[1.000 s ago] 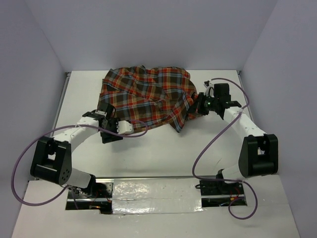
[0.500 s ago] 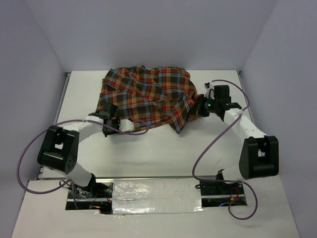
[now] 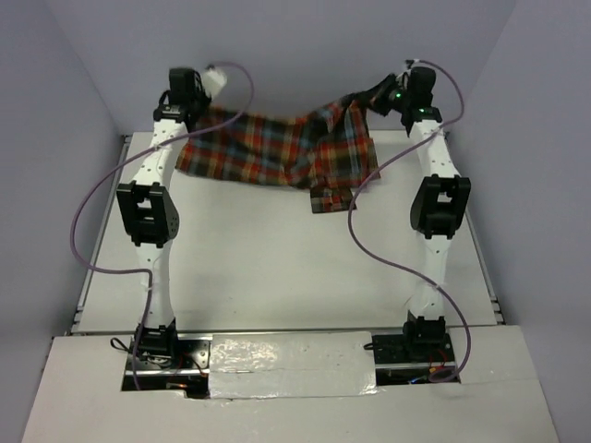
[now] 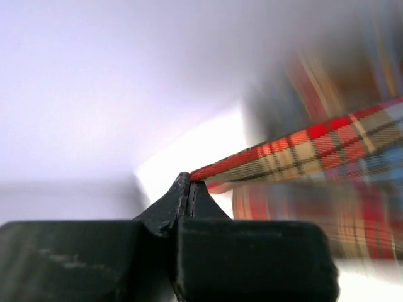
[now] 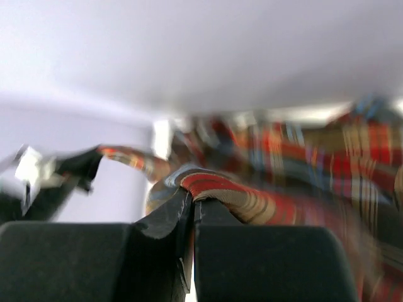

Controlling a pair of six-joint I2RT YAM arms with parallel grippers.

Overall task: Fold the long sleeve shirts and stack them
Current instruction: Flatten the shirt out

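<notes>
Plaid shirt [image 3: 277,152] is held up off the table [image 3: 277,277], spread sideways between the two claws over the far end, close to the back wall [image 3: 295,46]. Its top edge is drawn into a shallow sag between the two grip points. The rest hangs below, and one bunched section drops lowest, right of centre. Whether that low fold touches the table cannot be told from the top view.

Left gripper [image 3: 188,117] is clamped fully closed on the shirt's left end. In the left wrist view the fingertips [image 4: 176,196] are pressed together, with a thin folded plaid edge pinched at the very tip and running off to the right.

Right gripper [image 3: 382,96] is likewise closed, on the shirt's right end. In the right wrist view a rolled fold of plaid is seen pinched at the fingertips [image 5: 173,214]; the background is blurred.

Both arms are stretched tall over the table. Purple cables [image 3: 365,217] are looped alongside each arm.
</notes>
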